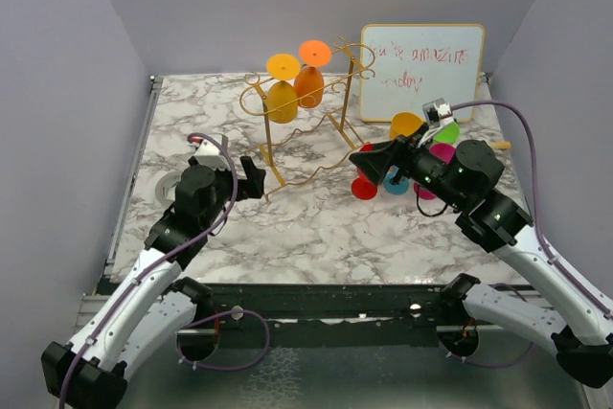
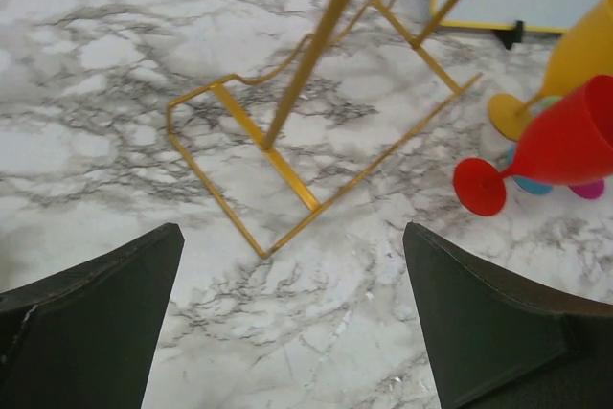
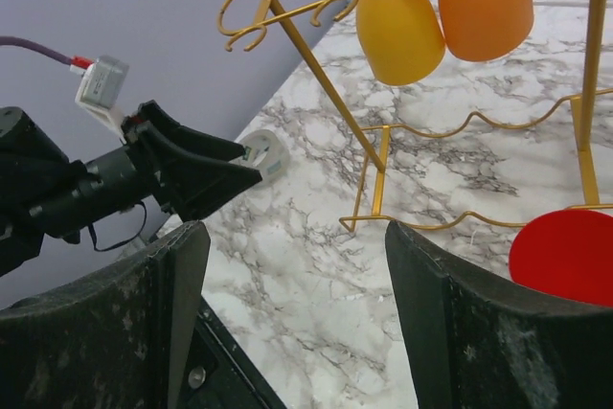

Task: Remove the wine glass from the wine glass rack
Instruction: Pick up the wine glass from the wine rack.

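The right gripper's (image 3: 297, 227) dark fingers fill the bottom of its wrist view, standing well apart with only marble between them. The left gripper's (image 2: 292, 237) fingers are spread wide too, holding nothing. From above, the left gripper (image 1: 251, 177) hovers over the table (image 1: 316, 237) just left of the foot of the wine glass rack (image 1: 266, 146), pointing at it. The right gripper (image 1: 369, 162) sits to the right of the rack's base, pointing back toward it. The rack (image 3: 328, 83) stands upright near the back of the table, its gold base rails (image 2: 289, 176) flat on the marble. Two glasses hang upside down from its top rails, side by side and touching or nearly so: a yellow wine glass (image 1: 282, 101) on the left and an orange wine glass (image 1: 308, 86) on the right, both off the table. In the right wrist view, the yellow wine glass (image 3: 397, 31) and the orange wine glass (image 3: 484, 2) hang beneath the curled scroll ends. To the right of the rack a red wine glass (image 2: 575, 141) stands upright on the table, just beside the right gripper. Another yellow glass (image 1: 405, 124) and several green, pink and blue ones cluster close behind it. A white-board (image 1: 421, 72) leans upright at the back, right of the rack.
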Controlling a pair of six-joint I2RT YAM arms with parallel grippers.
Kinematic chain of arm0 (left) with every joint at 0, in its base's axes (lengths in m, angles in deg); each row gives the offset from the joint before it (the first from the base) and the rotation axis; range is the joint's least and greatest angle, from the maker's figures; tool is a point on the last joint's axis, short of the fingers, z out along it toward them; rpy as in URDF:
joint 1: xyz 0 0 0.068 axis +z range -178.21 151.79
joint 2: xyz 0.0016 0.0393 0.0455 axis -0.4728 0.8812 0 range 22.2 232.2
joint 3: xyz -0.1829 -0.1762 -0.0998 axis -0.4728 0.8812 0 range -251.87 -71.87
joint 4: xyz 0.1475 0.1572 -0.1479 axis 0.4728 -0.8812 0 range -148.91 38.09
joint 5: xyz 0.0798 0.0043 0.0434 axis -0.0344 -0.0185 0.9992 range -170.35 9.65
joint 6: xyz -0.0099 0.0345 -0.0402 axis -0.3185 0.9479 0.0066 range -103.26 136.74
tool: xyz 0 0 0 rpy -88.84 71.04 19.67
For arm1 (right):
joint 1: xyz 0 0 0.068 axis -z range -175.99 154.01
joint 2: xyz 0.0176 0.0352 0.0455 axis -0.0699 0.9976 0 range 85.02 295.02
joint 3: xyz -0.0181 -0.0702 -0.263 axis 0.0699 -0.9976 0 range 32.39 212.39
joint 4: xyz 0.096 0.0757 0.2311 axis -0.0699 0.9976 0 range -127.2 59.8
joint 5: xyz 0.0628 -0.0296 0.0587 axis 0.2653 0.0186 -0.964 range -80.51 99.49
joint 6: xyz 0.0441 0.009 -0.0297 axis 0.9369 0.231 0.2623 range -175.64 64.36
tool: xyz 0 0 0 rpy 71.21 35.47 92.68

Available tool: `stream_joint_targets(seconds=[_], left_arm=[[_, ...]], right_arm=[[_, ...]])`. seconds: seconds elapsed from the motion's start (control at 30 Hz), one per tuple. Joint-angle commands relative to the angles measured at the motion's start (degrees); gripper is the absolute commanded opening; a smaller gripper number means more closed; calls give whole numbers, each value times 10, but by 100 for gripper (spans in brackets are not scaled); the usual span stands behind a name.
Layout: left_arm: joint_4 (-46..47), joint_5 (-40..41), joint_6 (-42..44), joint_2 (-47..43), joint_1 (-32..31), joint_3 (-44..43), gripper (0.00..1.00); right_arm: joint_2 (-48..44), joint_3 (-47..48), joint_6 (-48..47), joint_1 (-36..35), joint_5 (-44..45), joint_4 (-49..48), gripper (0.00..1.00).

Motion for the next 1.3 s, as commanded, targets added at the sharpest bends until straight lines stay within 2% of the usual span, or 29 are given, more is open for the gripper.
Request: stream_joint_targets(seconds=[0.0,0.33,0.53,0.67,0.77,0.93,1.0,1.27], left_arm=[[-17,1,-28,9,81,-45,99],[-38,-79,-10,84,219,-137,99],[-50,-208,-3,206,282,-286,99],[-9,-300,7,271,323,-380,99],[-1,-379,-4,329,332,-456,99],[134,-540,-92,393,332,-473,94],[158,-590,-128,429,331,-495,90],[101,-602,-95,505,319,-578,86]], right_arm=[[-12,-4,-28,0,42,38,80],[-57,-18,-68,0,86,60,83],[-47,-4,-85,0,57,74,84],[-27,17,-82,1,40,96,84],[-29,13,-78,0,35,95,84],[-37,10,-77,0,45,93,85],[-38,12,-74,0,42,93,85],[-28,12,-61,1,23,86,85]])
